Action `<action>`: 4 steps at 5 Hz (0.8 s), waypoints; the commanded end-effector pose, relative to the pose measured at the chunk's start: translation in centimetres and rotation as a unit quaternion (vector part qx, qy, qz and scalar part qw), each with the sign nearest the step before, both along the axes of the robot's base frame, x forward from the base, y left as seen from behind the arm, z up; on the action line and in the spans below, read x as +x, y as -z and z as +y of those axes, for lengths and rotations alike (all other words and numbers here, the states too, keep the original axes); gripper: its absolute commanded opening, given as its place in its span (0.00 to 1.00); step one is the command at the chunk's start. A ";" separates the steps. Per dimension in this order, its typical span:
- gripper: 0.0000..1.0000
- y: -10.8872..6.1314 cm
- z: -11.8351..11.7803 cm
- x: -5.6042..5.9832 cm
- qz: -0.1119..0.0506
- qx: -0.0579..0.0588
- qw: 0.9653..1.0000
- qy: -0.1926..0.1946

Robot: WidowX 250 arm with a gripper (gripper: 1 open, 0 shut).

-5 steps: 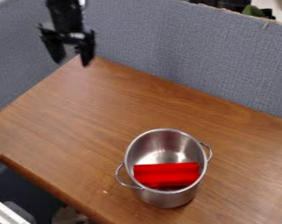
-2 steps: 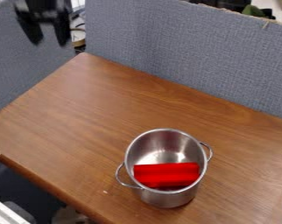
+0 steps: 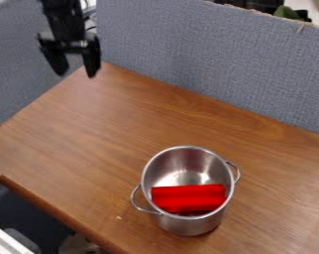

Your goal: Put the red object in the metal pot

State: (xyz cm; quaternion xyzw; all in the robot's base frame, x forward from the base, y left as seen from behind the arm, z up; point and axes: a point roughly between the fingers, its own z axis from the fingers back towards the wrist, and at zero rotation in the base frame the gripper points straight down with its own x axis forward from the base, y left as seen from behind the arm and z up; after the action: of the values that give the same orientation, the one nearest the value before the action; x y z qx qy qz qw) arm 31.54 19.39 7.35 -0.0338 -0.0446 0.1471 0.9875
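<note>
A broad wooden table with a warm brown, grained top (image 3: 136, 129) is filling most of the view, its surface running from the left edge across to the right. Behind it, a grey-blue, fabric-textured partition (image 3: 215, 50) is standing upright along the far side, and a similar panel is continuing down the left. A shiny, round stainless-steel pot with straight sides (image 3: 187, 225) is sitting upright on the table toward the near right, with two thin wire loop handles showing at its rim, one on the left and one at the upper right. The black robot gripper (image 3: 71, 71) is hanging at the upper left, blurred, in front of the partition and well apart from the pot. Its two fingers are pointing down and standing spread wide, as far apart as they go, with nothing held between them. The smooth, bright red, oblong block (image 3: 187, 198) is lying on its side inside the pot, toward the near part, below the rim.
</note>
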 end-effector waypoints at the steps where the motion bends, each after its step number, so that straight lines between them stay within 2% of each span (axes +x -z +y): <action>1: 1.00 -5.6 1.2 -1.1 -0.037 0.027 0.999 -0.002; 2: 1.00 -3.7 1.4 -1.0 -0.050 0.031 0.991 0.121; 3: 1.00 -0.9 2.8 0.4 -0.047 0.021 0.973 0.224; 4: 1.00 0.3 1.3 0.2 -0.033 0.008 0.961 0.276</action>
State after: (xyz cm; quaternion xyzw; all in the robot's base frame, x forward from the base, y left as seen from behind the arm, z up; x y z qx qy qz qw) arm 31.33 20.82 6.14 -0.0497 -0.0578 -0.1244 0.9893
